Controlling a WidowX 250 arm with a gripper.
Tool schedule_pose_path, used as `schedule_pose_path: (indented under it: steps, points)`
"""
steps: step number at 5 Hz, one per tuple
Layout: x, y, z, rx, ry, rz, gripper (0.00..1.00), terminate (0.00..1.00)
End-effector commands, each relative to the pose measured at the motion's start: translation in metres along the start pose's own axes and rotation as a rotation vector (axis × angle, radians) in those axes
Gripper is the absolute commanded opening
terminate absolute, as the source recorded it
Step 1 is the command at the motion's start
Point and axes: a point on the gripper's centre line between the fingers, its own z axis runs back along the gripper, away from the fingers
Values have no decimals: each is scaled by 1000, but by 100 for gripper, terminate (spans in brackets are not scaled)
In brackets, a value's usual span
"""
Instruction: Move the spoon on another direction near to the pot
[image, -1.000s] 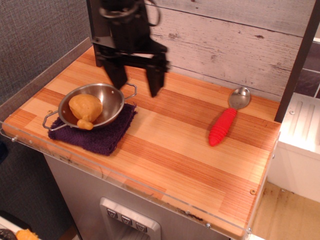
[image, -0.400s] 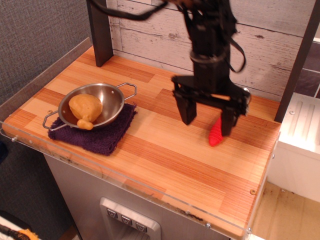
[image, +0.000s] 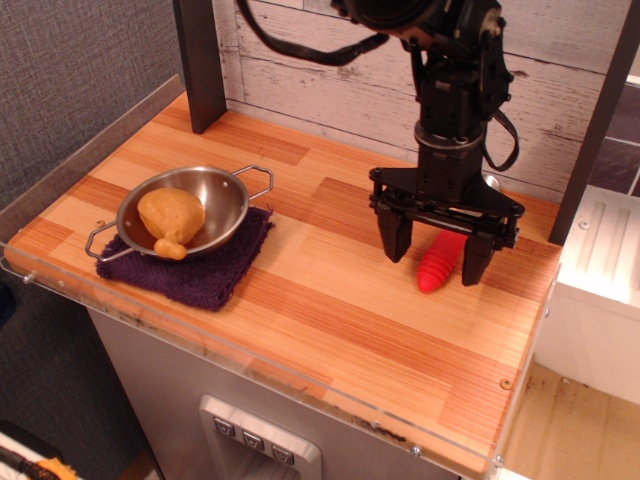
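**Red handle now between my open fingers**

Red ribbed handle of the spoon (image: 438, 266) lies on the right side of the wooden counter (image: 330, 300), bowl end pointing toward the back wall and mostly hidden behind my arm. My gripper (image: 436, 246) is spread wide and holds nothing; one finger stands left of the handle, the other right of it, tips low near the wood. Can't tell if either tip touches the spoon.

Change: a second ago I was behind and to the right of the pot (image: 185, 207) at the left; a moment ago I was arriving over the spoon, offset to its left. Now I'm centred on the handle and lower. Spoon itself hasn't shifted.

Meaning: approach looks done, grasp not yet made. Next I likely close on the handle, lift, carry left.

Pot sits well apart on the left, on a dark purple cloth (image: 195, 270), with a yellow-orange food item (image: 170, 217) inside. Free wood around the cloth for setting the spoon down.
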Motion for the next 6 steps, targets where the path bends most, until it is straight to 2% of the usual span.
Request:
schedule_pose_path:
  steps: [1,3,4,5,6]
  points:
    - [15,-14,-2,10,-40,-42,100,0]
    - [15,-14,-14,18,-26,-70,100,0]
    - [15,-11,-12,5,-29,-67,0,0]
    - [14,-9,-7,-3,-29,-70,0,0]
    - [11,-6,16,-10,-54,-113,0,0]
